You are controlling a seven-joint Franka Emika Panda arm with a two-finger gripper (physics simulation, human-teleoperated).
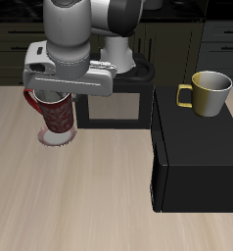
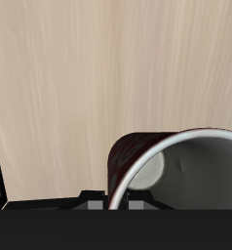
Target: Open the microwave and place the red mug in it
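The red mug (image 1: 56, 118) hangs upright just above the table, beside the microwave's open side. My gripper (image 1: 52, 96) comes down on it from above and is shut on its rim. In the wrist view the fingers (image 2: 93, 201) straddle the wall of the red mug (image 2: 137, 156), one inside its pale grey hollow and one outside. The microwave (image 1: 197, 167) is a large black box. Its windowed door (image 1: 114, 103) stands swung out toward the mug, just behind it.
A yellow-olive mug (image 1: 209, 91) stands on top of the microwave. Bare wooden table (image 1: 79, 196) stretches in front of the mug and toward the front edge. Dark cabinets line the back.
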